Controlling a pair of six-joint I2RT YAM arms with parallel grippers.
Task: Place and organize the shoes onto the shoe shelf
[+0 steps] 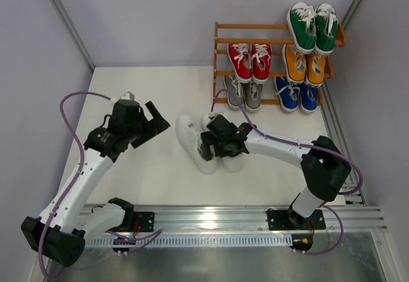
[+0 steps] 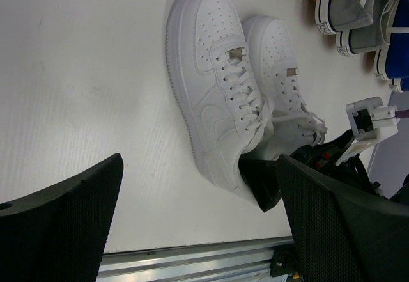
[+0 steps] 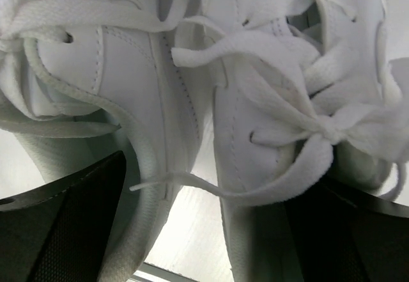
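Right wrist view: black mesh-textured fingers [image 3: 64, 231] fill the bottom corners. The right gripper [image 3: 204, 224] is spread as wide as it goes, reaching into the white pair [image 3: 115, 71] from above, one finger in each shoe. Only the shoes' facing inner sidewalls sit between the fingers; can't tell whether the pads touch the sidewalls. Uppers are smooth and stitched, leather-look. Flat woven laces [image 3: 281, 84] hang in loose, floppy bows, a snag risk.

Left wrist view: left gripper [image 2: 201, 224] is also spread, nothing between its fingers, hovering over bare counter [image 2: 77, 71]. The white pair [image 2: 217, 84] lies ahead of it, slightly right. Perforated toe boxes, thick white soles, small metal lace tags [image 2: 238, 53]. Rounded, fairly stiff shells; they should take a squeeze.

Top view: right gripper [image 1: 214, 142] sits over the heel end of the white pair [image 1: 190, 136]; left gripper [image 1: 150, 123] is off to its left, idle. The shoe shelf [image 1: 220, 58] stands beyond the right gripper, to its right: thin wooden slats, three tiers.
- Top tier: green pair [image 1: 312, 26] on the right.
- Middle tier: red pair [image 1: 250, 61] and orange pair [image 1: 305, 64].
- Bottom tier: grey pair [image 1: 243, 93] and blue pair [image 1: 295, 96].
- Only free slot: top tier, left of green.

My read: this is the grasp on the last pair. Next move is to close evenly on both shoes, lift without shedding one, clear the lower tiers and set them down top-left.
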